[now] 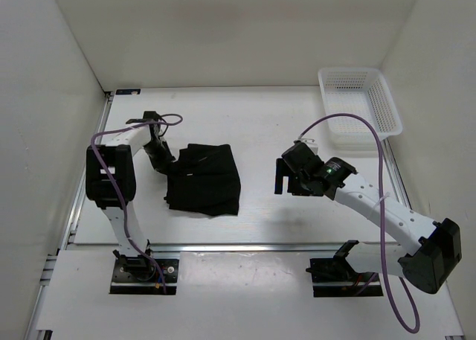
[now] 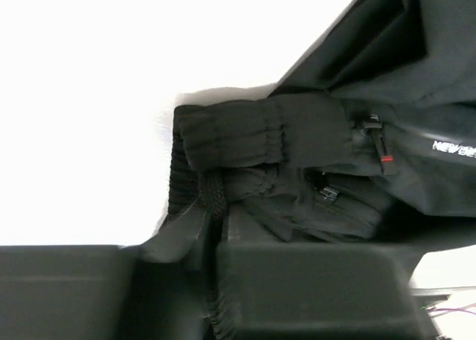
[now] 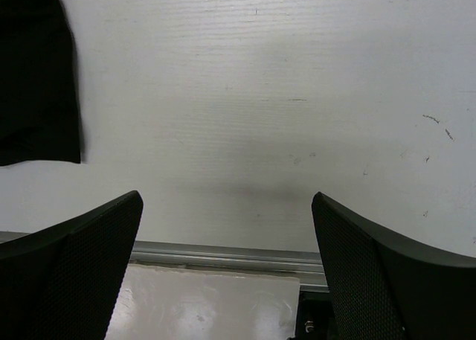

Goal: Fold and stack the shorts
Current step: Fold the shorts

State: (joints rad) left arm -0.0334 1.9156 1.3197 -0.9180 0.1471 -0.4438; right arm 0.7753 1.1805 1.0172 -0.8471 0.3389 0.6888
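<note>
Only left wrist view shows left gripper (image 2: 212, 254) jaws narrow, pinching waistband of black soft fabric shorts (image 2: 297, 143); right gripper (image 3: 227, 199) jaws wide.

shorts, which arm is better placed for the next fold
Left. The left gripper is at the shorts, waistband fabric pinched between its fingers. The right gripper hangs open over the table, apart from them.

Matt black cloth shorts (image 1: 204, 180)

The black soft fabric shorts (image 1: 204, 180) lie folded into a rough square on the white tabletop (image 1: 260, 124), toward 9 o'clock of centre, with the gathered waistband (image 2: 260, 135) at their 10 o'clock corner.
</note>
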